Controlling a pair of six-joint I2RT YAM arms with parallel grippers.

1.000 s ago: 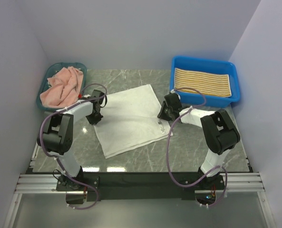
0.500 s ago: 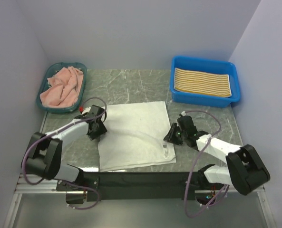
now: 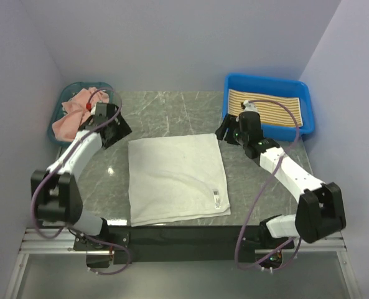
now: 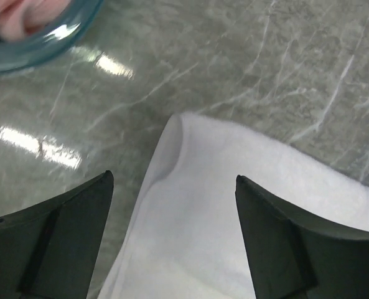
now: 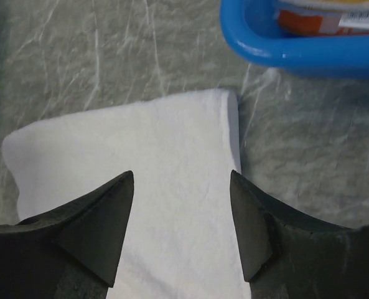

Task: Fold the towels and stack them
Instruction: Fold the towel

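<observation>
A plain white towel (image 3: 175,177) lies flat and squared on the marble table (image 3: 172,106), reaching the near edge. My left gripper (image 3: 114,129) hovers open above its far left corner (image 4: 234,212), nothing between the fingers (image 4: 66,237). Over the far right corner (image 5: 147,149) my right gripper (image 3: 227,131) also stands open and empty. A salmon pink towel (image 3: 72,118) sits crumpled in the teal basket (image 3: 55,134). The folded yellow-and-white striped towel (image 3: 265,107) lies in the blue bin (image 3: 268,132).
The teal basket rim (image 4: 41,43) is just beyond the left gripper (image 4: 173,176). The blue bin wall (image 5: 296,53) is close ahead of the right gripper (image 5: 182,172). Grey walls enclose the table on three sides.
Both grippers dragged the white towel toward the near edge and squared it, then let go, opened and moved back up to its far corners.
</observation>
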